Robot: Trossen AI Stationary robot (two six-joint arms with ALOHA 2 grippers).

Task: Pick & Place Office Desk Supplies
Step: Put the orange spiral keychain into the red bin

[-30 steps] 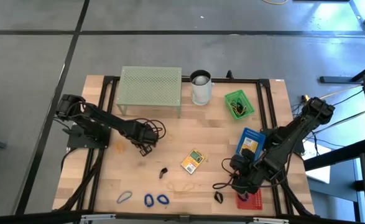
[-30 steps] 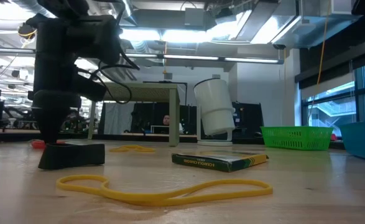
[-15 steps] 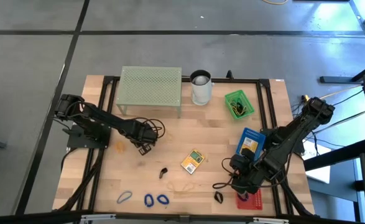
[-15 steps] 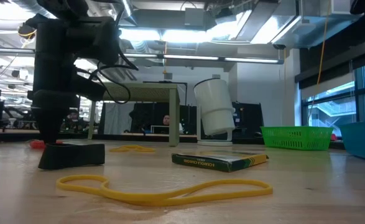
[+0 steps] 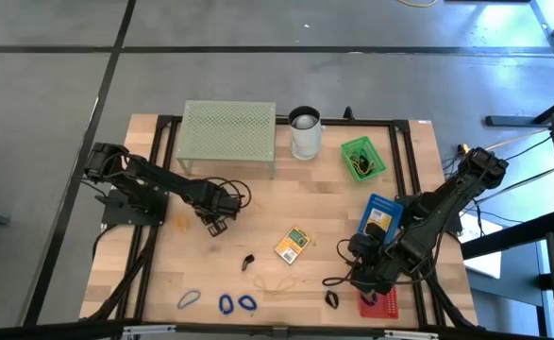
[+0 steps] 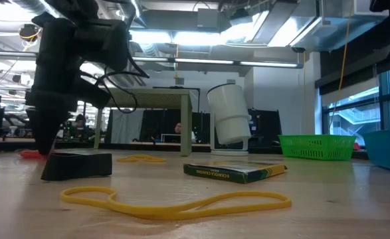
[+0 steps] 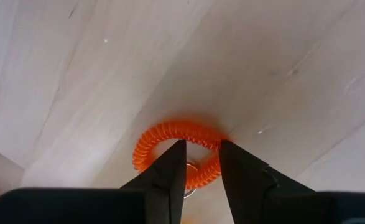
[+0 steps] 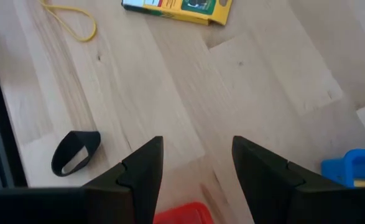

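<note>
An orange coiled band [image 7: 170, 134] lies on the wood at the table's left middle; in the low view it shows as a red strip [image 6: 30, 154]. My left gripper [image 5: 214, 227] points down over it, its fingers part open [image 7: 202, 163]. My right gripper [image 5: 357, 274] hovers open and empty near the front right [image 8: 198, 168]. A black fabric loop [image 8: 75, 152] lies beside it. A yellow rubber band [image 5: 278, 282], a yellow card pack [image 5: 293, 244], a black clip [image 5: 248, 261] and three blue bands [image 5: 226, 303] lie near the front. My left gripper comes from above, pointing down, at the side of the orange coil [image 7: 214, 144] beside a small silver ring. One finger [image 7: 170, 174] stands inside the loop and the other [image 7: 241, 177] outside it. The coil lies flat on the table.
A pale green mesh stand [image 5: 229, 132] and a white cup [image 5: 305, 132] stand at the far edge. A green basket [image 5: 362, 158], a blue bin [image 5: 380, 217] and a red bin [image 5: 378, 302] line the right side. A tan band [image 5: 182, 222] lies left of my left gripper.
My left gripper has tipped and shifted slightly toward the table's left edge. In the low view the orange coil has slid a little the same way along the table. My right arm has kept still.
</note>
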